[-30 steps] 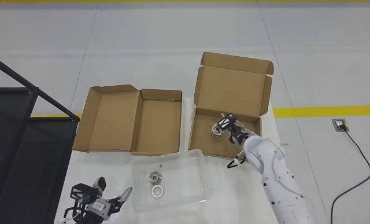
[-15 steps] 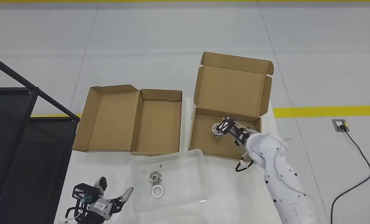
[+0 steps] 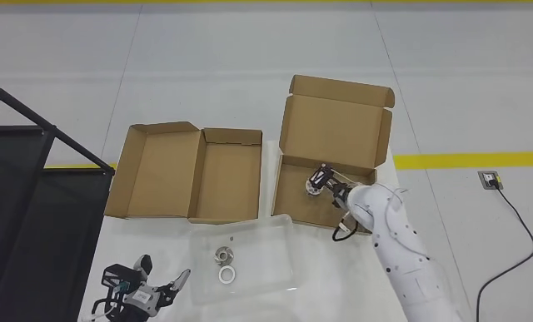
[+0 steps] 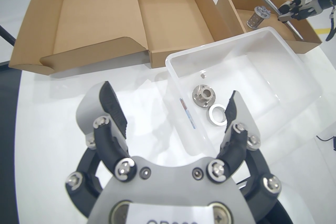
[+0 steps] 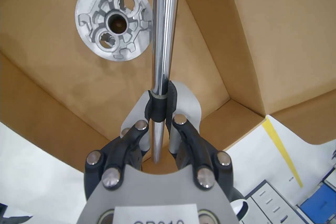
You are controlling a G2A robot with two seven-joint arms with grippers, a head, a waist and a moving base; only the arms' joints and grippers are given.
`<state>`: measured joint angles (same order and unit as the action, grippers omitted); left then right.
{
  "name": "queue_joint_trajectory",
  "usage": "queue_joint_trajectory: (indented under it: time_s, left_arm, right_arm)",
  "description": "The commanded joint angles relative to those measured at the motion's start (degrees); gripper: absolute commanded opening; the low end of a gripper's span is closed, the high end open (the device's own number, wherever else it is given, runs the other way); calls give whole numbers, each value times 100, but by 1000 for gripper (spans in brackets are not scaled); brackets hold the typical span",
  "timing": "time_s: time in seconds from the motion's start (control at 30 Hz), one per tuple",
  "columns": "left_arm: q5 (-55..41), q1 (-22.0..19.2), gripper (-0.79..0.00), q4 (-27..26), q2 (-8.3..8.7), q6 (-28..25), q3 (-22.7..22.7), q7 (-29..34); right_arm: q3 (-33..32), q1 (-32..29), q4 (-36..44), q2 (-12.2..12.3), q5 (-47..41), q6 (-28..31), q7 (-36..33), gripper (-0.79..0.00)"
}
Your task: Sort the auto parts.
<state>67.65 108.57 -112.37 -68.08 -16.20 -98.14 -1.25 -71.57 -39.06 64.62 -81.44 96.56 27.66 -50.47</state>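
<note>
My right gripper (image 5: 160,104) is shut on a polished steel rod (image 5: 164,25) inside the right cardboard box (image 3: 287,201). The rod points along the box floor, beside a round cast hub (image 5: 114,25) that stands there. From the left wrist view the same rod (image 4: 270,4) slants down in the right gripper (image 4: 284,13), next to the hub (image 4: 258,16). My left gripper (image 4: 169,93) hangs open over the table at the near corner of a clear plastic bin (image 4: 236,38). The bin holds a flanged bushing (image 4: 204,96) and a metal ring (image 4: 217,114).
A second open cardboard box (image 3: 225,176) with its lid (image 3: 158,168) folded out lies left of the right box, behind the bin (image 3: 250,230). A dark frame (image 3: 33,131) stands at the table's left. The right box's lid (image 3: 337,126) lies folded out at the back.
My right gripper has shifted slightly inside the right box, still gripping the rod by the hub. The left gripper and the parts in the bin have stayed put.
</note>
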Motion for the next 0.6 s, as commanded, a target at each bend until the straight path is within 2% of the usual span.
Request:
queue_joint_trajectory:
  time_s: [0.0, 0.27, 0.47, 0.57]
  left_arm:
    - [5, 0, 0, 0, -1, 6, 0, 1]
    - [29, -15, 0, 4, -5, 10, 30, 4]
    - [52, -24, 0, 9, -8, 13, 44, 2]
    - [58, -21, 0, 3, -9, 16, 45, -9]
  right_arm:
    - [27, 68, -153, -3, -34, 38, -133, -785]
    - [125, 302, -628, -14, -261, 326, -286, -785]
    - [182, 445, -957, -31, -353, 138, -327, -785]
    - [202, 508, -1077, -45, -356, -149, -357, -785]
